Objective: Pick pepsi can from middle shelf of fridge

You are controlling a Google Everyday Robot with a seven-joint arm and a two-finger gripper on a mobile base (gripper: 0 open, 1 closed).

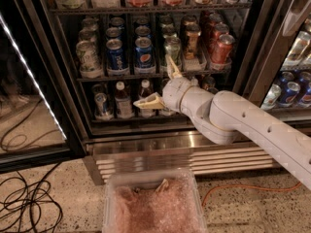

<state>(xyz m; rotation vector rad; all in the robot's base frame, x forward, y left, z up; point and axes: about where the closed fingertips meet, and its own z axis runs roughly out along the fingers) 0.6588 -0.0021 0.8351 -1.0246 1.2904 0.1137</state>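
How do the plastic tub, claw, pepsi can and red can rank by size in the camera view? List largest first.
1. plastic tub, nearest the camera
2. claw, open, at the fridge shelves
3. pepsi can and red can look alike; unranked

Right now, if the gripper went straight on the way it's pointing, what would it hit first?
Probably a bottle on the lower shelf; the open gripper sits just in front of it, though depth is unclear.
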